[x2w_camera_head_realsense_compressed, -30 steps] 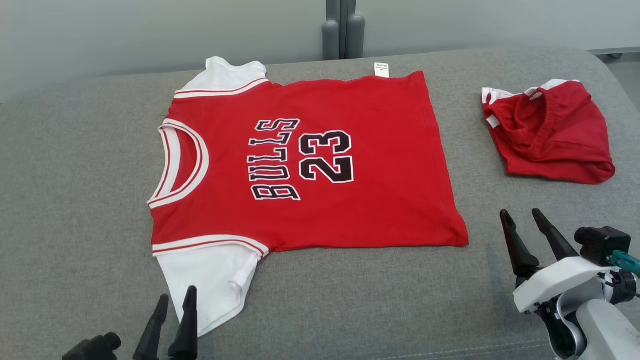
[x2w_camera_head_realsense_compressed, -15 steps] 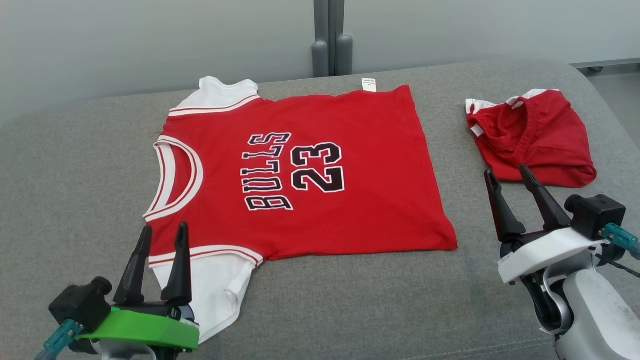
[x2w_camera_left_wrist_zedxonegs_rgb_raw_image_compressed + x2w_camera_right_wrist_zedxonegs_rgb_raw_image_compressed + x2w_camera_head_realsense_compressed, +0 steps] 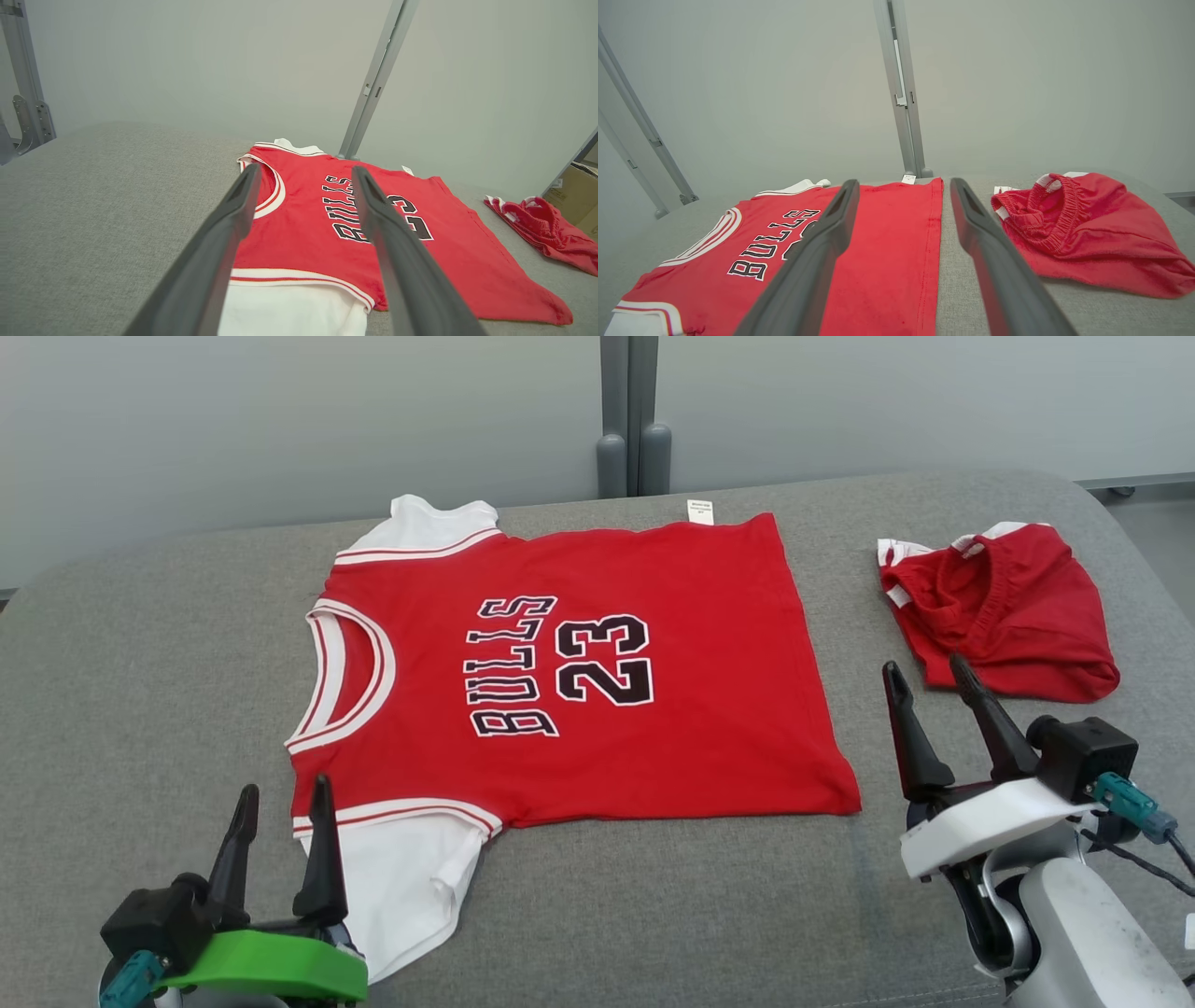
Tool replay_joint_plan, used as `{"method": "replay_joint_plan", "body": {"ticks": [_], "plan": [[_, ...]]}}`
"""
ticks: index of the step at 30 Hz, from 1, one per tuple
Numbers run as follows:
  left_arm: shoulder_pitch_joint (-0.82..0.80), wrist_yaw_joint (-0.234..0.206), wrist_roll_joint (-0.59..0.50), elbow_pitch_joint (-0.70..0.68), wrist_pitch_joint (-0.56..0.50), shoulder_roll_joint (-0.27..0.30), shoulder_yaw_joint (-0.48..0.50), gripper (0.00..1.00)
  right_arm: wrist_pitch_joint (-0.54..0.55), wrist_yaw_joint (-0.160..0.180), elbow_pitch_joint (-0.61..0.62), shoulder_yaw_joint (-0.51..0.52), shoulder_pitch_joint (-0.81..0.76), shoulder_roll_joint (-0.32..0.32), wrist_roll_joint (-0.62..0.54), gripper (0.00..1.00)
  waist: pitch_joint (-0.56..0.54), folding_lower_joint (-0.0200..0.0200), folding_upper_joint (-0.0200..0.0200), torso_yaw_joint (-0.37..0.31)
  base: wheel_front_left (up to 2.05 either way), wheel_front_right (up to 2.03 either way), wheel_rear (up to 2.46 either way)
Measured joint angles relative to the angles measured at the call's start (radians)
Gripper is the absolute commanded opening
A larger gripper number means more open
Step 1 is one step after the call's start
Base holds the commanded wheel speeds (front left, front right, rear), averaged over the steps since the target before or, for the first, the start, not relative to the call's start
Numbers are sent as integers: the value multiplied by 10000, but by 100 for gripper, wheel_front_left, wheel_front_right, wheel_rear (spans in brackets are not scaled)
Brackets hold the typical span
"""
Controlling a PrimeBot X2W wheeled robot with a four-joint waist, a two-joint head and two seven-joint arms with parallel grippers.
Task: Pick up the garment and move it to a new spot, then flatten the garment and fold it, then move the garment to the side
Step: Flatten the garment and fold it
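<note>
The jersey (image 3: 597,728) lies flat and face up in the middle of the grey pad (image 3: 140,663). Its neck points to 9 o'clock and its hem to 3 o'clock in the head view. One white sleeve (image 3: 401,887) sticks out at 7 o'clock, the other at 11.

The left gripper (image 3: 285,786) sits at 7 o'clock in that view, jaws spread wide and holding nothing. Its right finger overlaps the near sleeve's edge, but it is well above the cloth, not touching it. The jersey's body lies at 1 o'clock from this gripper. In the left wrist view the gripper (image 3: 306,169) frames the neck and lettering between its fingers.

The right gripper (image 3: 924,663) is at 4 o'clock, also wide open and empty, over bare pad just beside the hem's near corner. The jersey lies at 10 o'clock from it. The crumpled red shorts (image 3: 1008,616) lie at 1 o'clock from it, close to its fingertips. In the right wrist view the gripper (image 3: 904,182) frames the hem edge, with the jersey (image 3: 887,261) to its left and the shorts (image 3: 1087,233) to its right.
</note>
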State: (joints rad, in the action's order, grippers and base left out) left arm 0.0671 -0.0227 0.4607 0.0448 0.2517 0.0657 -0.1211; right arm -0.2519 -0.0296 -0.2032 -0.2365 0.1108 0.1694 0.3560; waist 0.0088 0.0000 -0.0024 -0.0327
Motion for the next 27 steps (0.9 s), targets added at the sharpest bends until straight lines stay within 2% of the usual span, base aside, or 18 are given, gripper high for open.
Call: {"method": "replay_joint_plan", "body": {"ticks": [4,23,27], "plan": [[202,-138,-67,4,0,-86,-42,100,0,61,6,-36,-198,-88,-54,100,-15,0,0,9,0,0,0],[274,-217,-69,-123,0,-142,-109,100,0,138,199,-52,-407,-125,-146,100,-71,0,0,-18,0,0,0],[613,-221,144,297,-8,-148,-196,100,0,138,-40,-73,-607,-136,-130,100,-85,0,0,-9,0,0,0]]}}
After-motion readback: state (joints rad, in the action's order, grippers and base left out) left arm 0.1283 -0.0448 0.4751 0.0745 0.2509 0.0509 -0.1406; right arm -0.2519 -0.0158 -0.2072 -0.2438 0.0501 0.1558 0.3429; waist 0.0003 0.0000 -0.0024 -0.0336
